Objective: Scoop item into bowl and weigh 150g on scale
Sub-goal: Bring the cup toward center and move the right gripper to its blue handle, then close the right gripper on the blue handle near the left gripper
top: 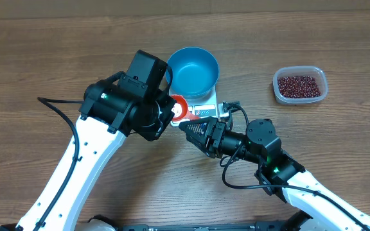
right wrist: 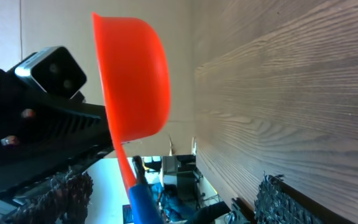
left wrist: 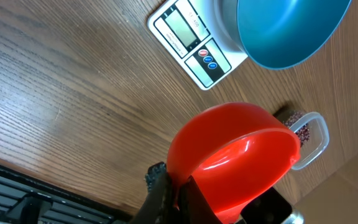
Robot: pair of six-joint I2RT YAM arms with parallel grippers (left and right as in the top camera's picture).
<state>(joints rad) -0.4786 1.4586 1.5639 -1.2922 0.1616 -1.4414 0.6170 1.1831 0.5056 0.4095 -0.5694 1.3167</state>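
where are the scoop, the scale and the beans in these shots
scoop (left wrist: 225, 134), left wrist view, outer wall of its red cup
scale (left wrist: 191, 45), left wrist view, white face by the display
beans (top: 297, 85), overhead view, middle of the heap

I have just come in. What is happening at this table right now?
The left gripper is shut on a red scoop, held in the air beside the scale. The blue bowl sits on the scale, empty. The right gripper is open, close to the scoop, gripping nothing. The beans are in a clear tub off to the side.
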